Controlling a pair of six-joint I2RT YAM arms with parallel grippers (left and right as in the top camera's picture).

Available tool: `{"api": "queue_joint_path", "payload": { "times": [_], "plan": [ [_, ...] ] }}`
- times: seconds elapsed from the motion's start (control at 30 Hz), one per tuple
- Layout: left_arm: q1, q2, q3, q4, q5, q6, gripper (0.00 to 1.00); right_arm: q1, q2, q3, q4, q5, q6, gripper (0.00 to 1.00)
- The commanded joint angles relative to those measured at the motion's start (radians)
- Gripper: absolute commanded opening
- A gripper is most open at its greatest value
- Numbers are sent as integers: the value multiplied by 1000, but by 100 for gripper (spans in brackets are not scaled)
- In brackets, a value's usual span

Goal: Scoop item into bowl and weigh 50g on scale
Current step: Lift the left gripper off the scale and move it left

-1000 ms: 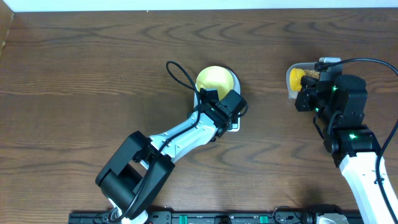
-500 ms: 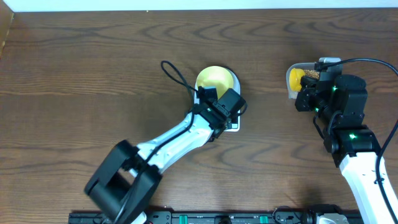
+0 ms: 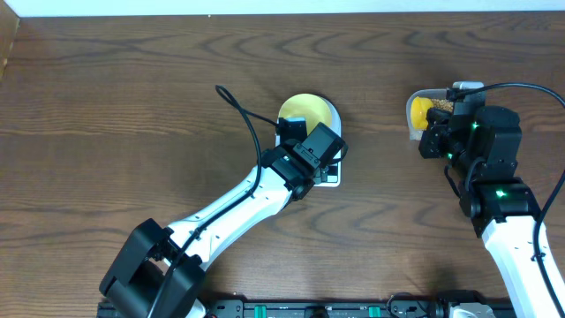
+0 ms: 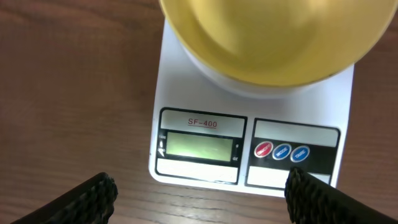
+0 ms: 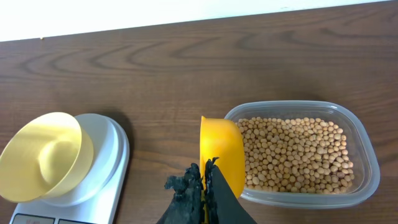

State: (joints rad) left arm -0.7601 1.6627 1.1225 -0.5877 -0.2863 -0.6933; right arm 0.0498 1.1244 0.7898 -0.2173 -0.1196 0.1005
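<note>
Overhead: your left gripper hovers over the scale's front edge, the bowl at its 12 o'clock

Left wrist: fingers spread wide, bowl sitting on the scale

Right wrist: your right gripper is clamped on the scoop; beans lie in the container at its 3 o'clock

bowl on scale | 3 buttons beside display | fingers spread wide

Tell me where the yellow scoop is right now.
Right side of the overhead view: the scoop is gripped in the right claw at the left end of the clear tub of beans, right of the scale.
</note>
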Motion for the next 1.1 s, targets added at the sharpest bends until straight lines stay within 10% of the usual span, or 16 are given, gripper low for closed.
{"api": "queue_joint_path", "payload": {
  "times": [0.0,0.33,0.6,1.07],
  "plan": [
    [5,-12,-5,-7,-1,232,89,-9,-7,16,-3,-7,-13,1],
    [158,-77,-5,-71,419,703,89,-9,-7,16,-5,-7,-47,1],
    [415,-179,-5,-85,752,822,89,-9,-7,16,-9,-6,-58,1],
    [509,-181,-5,-86,761,821,89,-9,-7,16,-46,-6,-127,1]
  ]
}}
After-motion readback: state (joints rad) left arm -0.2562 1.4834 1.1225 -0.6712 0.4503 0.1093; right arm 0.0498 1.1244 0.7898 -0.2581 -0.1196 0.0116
